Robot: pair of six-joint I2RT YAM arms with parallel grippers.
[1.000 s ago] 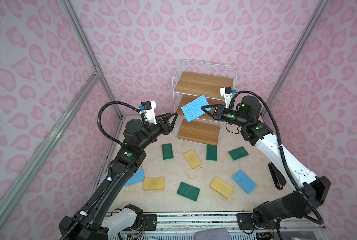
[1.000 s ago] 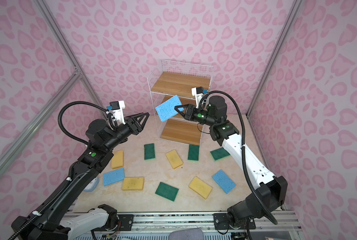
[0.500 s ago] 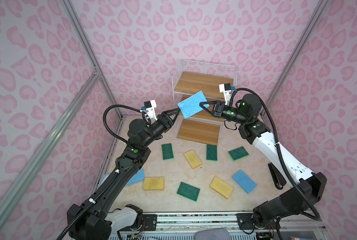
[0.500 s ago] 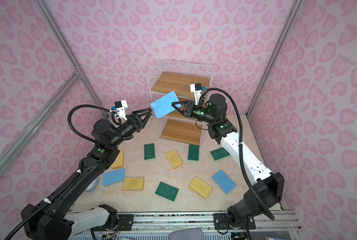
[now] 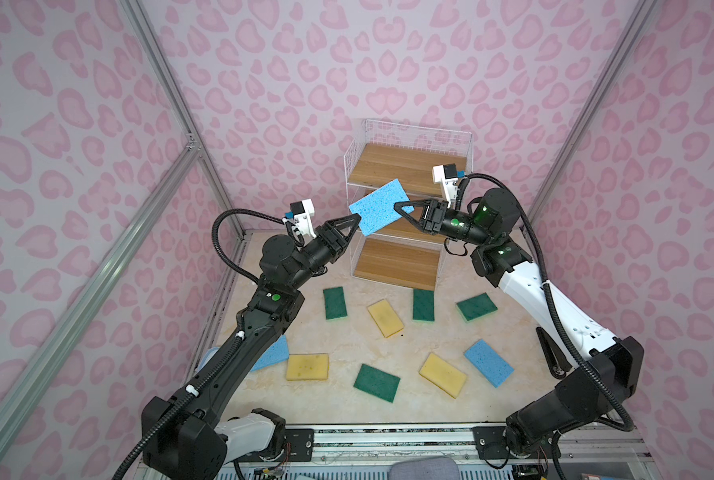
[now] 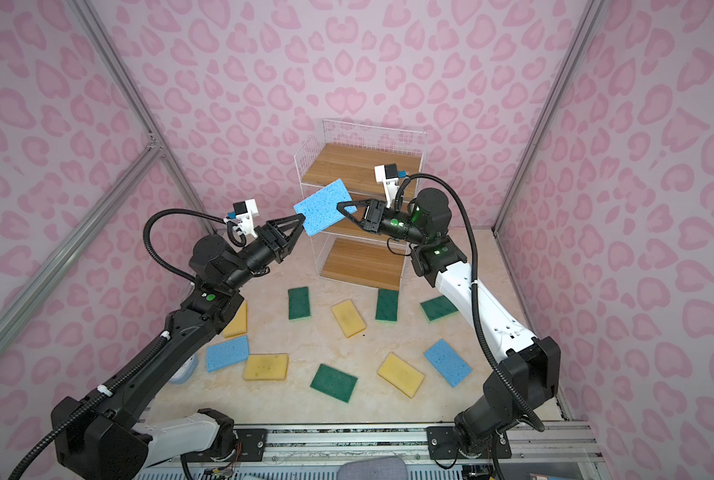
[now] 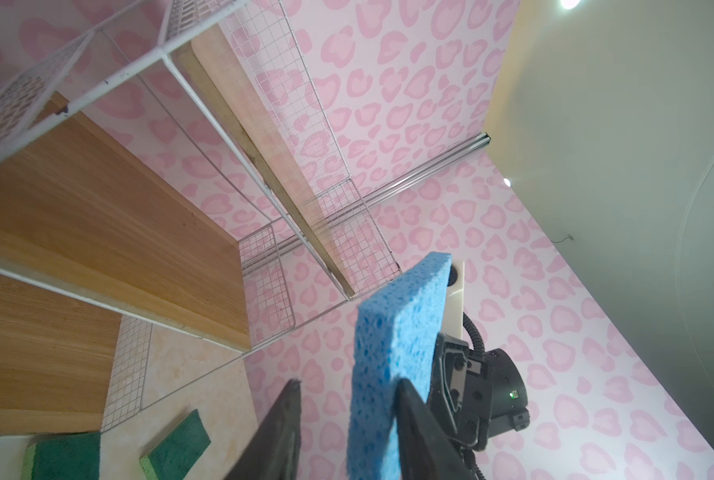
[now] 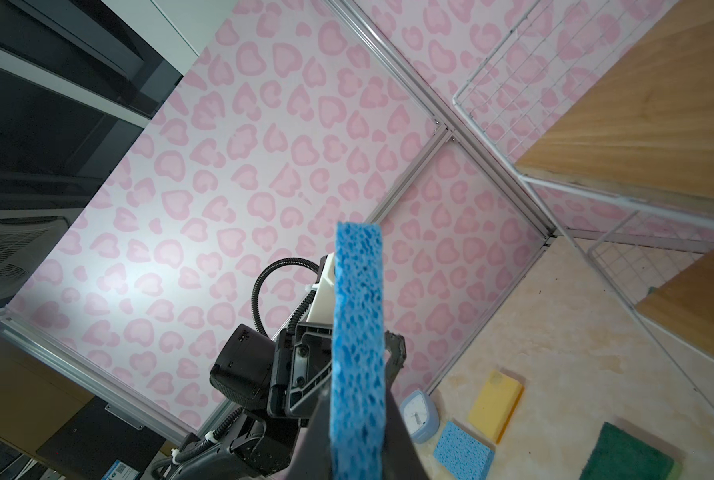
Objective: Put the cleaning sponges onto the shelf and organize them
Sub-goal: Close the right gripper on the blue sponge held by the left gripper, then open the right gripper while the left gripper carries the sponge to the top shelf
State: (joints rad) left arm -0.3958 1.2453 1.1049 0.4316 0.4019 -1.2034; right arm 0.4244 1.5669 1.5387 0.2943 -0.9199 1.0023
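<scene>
Both arms raised, pincers meeting mid-air.
Right pincer [image 5: 401, 207] clamps blue sponge [image 5: 378, 207]; left pincer [image 5: 357, 220] jaws apart, straddling its left edge.

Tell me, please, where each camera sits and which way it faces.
Top views: high over the robot's base, facing down at the shelf and floor sponges; both arms show, left gripper and right gripper meeting at the blue sponge.
Left wrist: on the left arm, facing along its open fingers toward shelf and ceiling; right arm's wrist beyond.
Right wrist: on the right arm, facing along its fingers, shut on the sponge; left arm's wrist beyond.
Shared: all show that sponge and the shelf.
</scene>
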